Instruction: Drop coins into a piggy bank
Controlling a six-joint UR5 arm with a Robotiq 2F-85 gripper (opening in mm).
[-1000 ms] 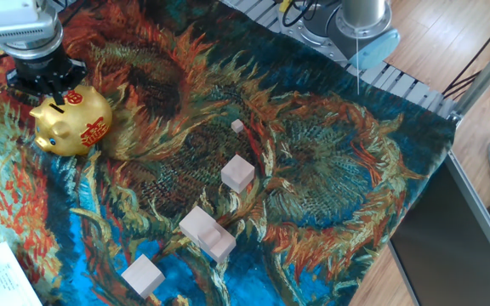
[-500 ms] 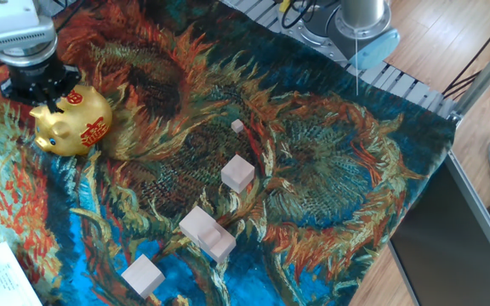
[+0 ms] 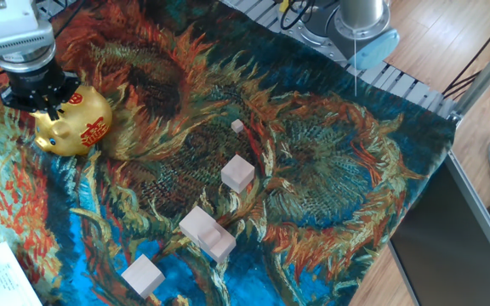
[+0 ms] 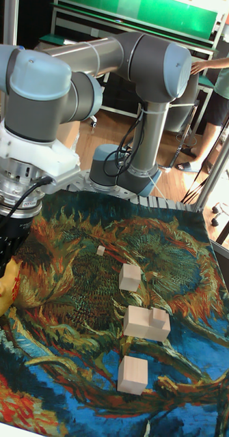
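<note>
Coins are what the task turns on, yet none can be made out anywhere in either view. The fingers [image 3: 52,105] hang right over the back of the piggy bank [image 3: 72,124], their dark tips close above its top, where the slot would be. How far they are parted, and whether a coin sits between them, I cannot tell: the black tips blur together against the gold beside the red marking on the pig's back, and in the tall fixed view the fingers [image 4: 1,254] are cut by the left edge of the picture.

As a judgement, the arm is at the drop point, so this looks like the lining up over the slot before release. Whether any coin is already inside the bank cannot be seen, so how much is left is open.

The gold pig stands upright near the far left corner of the desk [image 3: 330,187], on the sunflower-print cloth. Well apart from it, toward the middle and the near edge, lie pale wooden blocks: a tiny cube [image 3: 237,126], a larger block [image 3: 238,172], a notched pair [image 3: 207,232] and a last block [image 3: 143,275]. None of them stands between the fingers and the bank, and nothing crowds the pig's top.
</note>
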